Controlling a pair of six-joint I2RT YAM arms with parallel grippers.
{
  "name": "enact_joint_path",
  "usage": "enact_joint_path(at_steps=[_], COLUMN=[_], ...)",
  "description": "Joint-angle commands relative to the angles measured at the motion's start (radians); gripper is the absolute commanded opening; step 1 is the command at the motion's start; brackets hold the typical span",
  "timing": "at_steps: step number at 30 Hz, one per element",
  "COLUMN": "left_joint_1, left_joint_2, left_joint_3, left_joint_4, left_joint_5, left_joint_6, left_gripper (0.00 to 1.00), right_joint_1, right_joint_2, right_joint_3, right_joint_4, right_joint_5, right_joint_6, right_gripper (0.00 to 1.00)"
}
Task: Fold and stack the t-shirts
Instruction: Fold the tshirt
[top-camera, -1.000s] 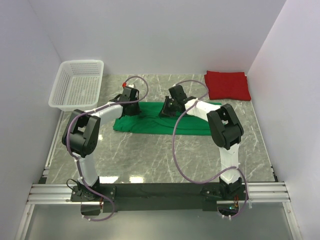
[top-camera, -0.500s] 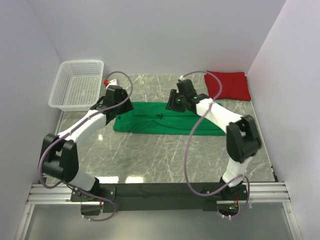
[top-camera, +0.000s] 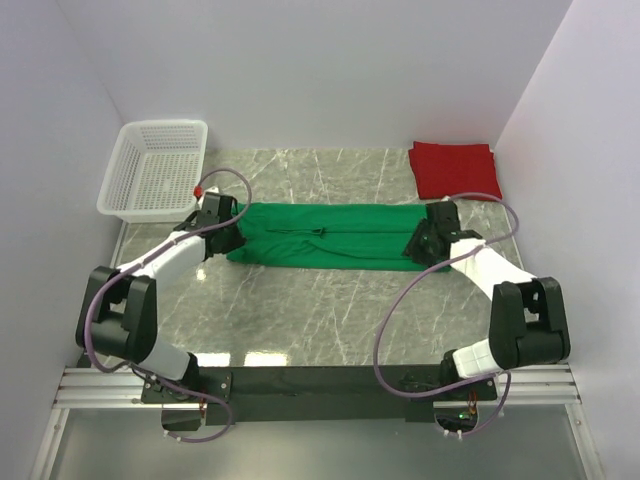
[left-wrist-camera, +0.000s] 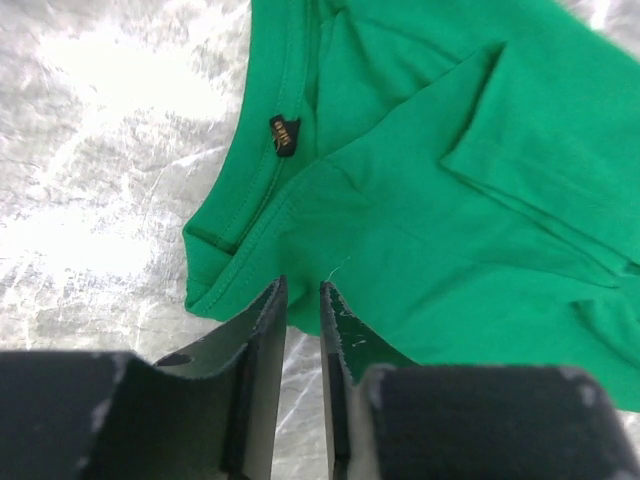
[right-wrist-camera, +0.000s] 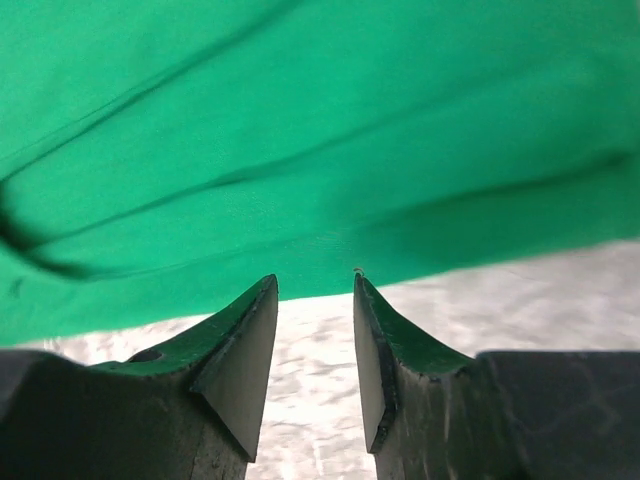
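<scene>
Green t-shirt (top-camera: 330, 236) flat on tabletop (top-camera: 300, 310), long axis 9-to-3 o'clock | left gripper (left-wrist-camera: 302, 292) at 9 o'clock end, jaws a narrow slit, empty | right gripper (right-wrist-camera: 315, 283) at 3 o'clock end, jaws half open, empty, hem just ahead

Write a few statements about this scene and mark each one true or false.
1. The bright green cloth t-shirt lies in a long strip on the marble table. True.
2. The red cloth t-shirt sits inside the white plastic mesh basket. False: it lies folded at the table's far right corner, apart from the basket.
3. The right gripper is open at the green shirt's edge. True.
4. The left gripper hovers over the red shirt. False: it is at the green shirt's collar end.
</scene>
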Motion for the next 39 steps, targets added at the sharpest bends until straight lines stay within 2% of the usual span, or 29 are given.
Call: enact_joint_path(at_steps=[1,14,21,26,31,33,34,35,37,38,39], left_joint_1=[0.009,0.092,0.107,0.107,0.105,0.105,0.105,0.105,0.105,0.105,0.105], left_joint_2=[0.033,0.142,0.18,0.145,0.045,-0.014,-0.034,-0.072,-0.114,-0.155,-0.177], left_joint_3=[0.016,-0.016,-0.01,-0.013,-0.033,-0.034,-0.033,-0.031,-0.033,-0.034,-0.037], left_joint_4=[0.023,0.01,-0.043,-0.077,-0.051,-0.042,-0.043,-0.046,-0.059,-0.062,-0.076], left_joint_5=[0.009,0.035,0.01,-0.021,0.042,0.085,0.091,0.091,0.085,0.079,0.066], left_joint_6=[0.01,0.011,0.016,0.031,0.04,0.037,0.034,0.034,0.04,0.045,0.05], left_gripper=[0.24,0.19,0.15,0.15,0.26,0.36,0.4,0.48,0.53,0.6,0.63], right_joint_1=[-0.077,-0.32,-0.419,-0.435,-0.418,-0.392,-0.377,-0.334,-0.28,-0.221,-0.19], right_joint_2=[-0.057,0.055,0.056,0.043,-0.067,-0.107,-0.143,-0.16,-0.192,-0.195,-0.2], right_joint_3=[-0.043,-0.149,-0.158,-0.123,-0.12,-0.117,-0.117,-0.116,-0.108,-0.103,-0.108], right_joint_4=[0.038,0.168,0.152,0.105,0.099,0.11,0.113,0.116,0.131,0.133,0.162], right_joint_5=[0.01,-0.01,-0.001,0.005,-0.099,-0.13,-0.141,-0.15,-0.158,-0.156,-0.17], right_joint_6=[0.042,0.068,0.051,0.03,0.047,0.07,0.08,0.093,0.129,0.143,0.178], right_gripper=[0.43,0.4,0.39,0.39,0.41,0.43,0.46,0.48,0.57,0.6,0.62])
